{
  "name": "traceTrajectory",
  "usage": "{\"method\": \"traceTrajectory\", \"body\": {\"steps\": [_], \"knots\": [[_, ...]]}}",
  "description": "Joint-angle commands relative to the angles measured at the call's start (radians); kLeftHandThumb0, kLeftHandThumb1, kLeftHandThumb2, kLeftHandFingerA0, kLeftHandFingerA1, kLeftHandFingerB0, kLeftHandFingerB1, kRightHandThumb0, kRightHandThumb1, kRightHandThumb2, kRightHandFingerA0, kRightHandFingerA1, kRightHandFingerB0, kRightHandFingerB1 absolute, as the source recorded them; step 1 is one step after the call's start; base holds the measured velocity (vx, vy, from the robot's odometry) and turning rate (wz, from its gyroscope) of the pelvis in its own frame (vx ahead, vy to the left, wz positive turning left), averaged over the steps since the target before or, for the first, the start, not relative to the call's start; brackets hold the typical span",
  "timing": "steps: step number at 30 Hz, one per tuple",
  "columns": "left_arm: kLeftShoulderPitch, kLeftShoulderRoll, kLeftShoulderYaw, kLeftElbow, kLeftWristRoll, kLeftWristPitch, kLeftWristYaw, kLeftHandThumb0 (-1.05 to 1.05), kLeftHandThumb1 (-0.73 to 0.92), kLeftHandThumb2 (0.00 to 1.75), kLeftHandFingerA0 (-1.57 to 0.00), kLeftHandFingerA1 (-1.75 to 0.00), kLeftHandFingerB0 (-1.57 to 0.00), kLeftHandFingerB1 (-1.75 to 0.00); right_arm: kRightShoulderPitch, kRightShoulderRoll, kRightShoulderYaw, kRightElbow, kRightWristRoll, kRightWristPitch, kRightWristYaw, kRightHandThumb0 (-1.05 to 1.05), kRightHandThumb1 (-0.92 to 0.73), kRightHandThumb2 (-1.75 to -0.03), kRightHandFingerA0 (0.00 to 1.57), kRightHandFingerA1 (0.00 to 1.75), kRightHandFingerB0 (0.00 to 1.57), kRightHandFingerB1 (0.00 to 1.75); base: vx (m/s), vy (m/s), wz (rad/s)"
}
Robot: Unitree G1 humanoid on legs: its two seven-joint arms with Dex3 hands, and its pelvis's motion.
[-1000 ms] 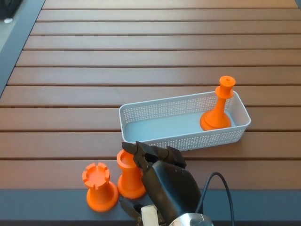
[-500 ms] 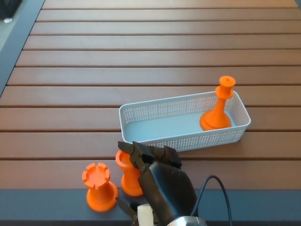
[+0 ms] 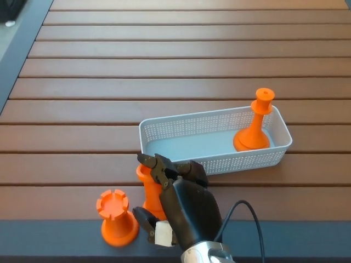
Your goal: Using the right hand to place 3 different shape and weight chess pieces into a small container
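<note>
orange chess pieces: one in basket (image 3: 164,131); two outside, right hand (image 3: 178,205) clasping one.

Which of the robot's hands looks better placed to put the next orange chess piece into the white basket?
The right hand: it is already wrapped around the middle chess piece, just in front of the white basket. The left hand is nowhere in view.

An orange chess piece (image 3: 149,192) is gripped by the right hand (image 3: 178,205) near the front of the bench (image 3: 164,66). A rook (image 3: 115,217) stands beside it. A third piece (image 3: 255,129) stands in the white basket (image 3: 211,143).
</note>
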Motion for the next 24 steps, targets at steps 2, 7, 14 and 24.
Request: {"method": "traceTrajectory", "body": {"steps": [2, 7, 14, 24], "knots": [[0.036, 0.007, -0.006, 0.030, 0.023, -0.092, 0.012, -0.19, 0.11, 1.66, -1.53, -1.26, -1.45, -1.29, -0.057, 0.251, -0.059, 0.154, 0.043, -0.124, -0.174, -0.29, -0.75, -0.62, 0.91, 1.16, 0.38, 0.46, 0.00, 0.000, 0.00], [0.048, 0.008, -0.012, 0.031, 0.031, -0.097, 0.027, -0.20, 0.14, 1.67, -1.53, -1.29, -1.43, -1.31, -0.077, 0.243, -0.072, 0.176, 0.031, -0.135, -0.212, -0.23, -0.76, -0.66, 0.96, 1.40, 0.46, 0.47, 0.00, 0.000, 0.00], [0.046, -0.002, 0.000, 0.033, 0.005, -0.084, -0.008, -0.18, 0.16, 1.62, -1.49, -1.33, -1.43, -1.31, -0.104, 0.237, -0.068, 0.177, -0.016, -0.083, -0.250, -0.22, -0.71, -0.65, 0.90, 1.75, 0.80, 0.71, 0.00, 0.000, 0.00], [0.046, 0.004, -0.009, 0.043, 0.016, -0.106, -0.001, -0.15, 0.14, 1.66, -1.47, -1.33, -1.42, -1.30, -0.117, 0.227, -0.056, 0.196, -0.027, -0.110, -0.319, -0.23, -0.75, -0.63, 0.89, 1.75, 0.77, 0.74, 0.00, 0.000, 0.00]]}}
